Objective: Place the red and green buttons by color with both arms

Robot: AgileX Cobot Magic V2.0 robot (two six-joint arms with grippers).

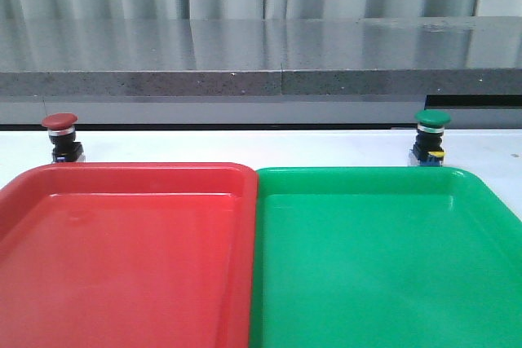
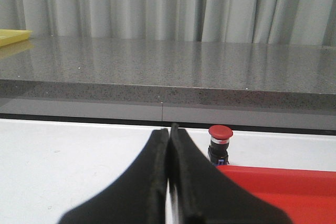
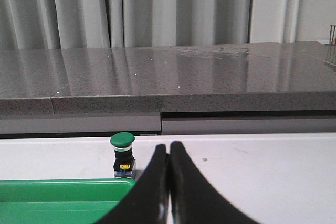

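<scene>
On the white table, the red button stands upright just behind my red tray; the green button stands behind the green tray. My left gripper and right gripper are pressed together, empty.

Matte black tapering fingers, curved outer edges, on both arms

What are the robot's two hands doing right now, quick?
Left gripper: jaws closed, holding nothing.
Right gripper: jaws closed, holding nothing.
</scene>
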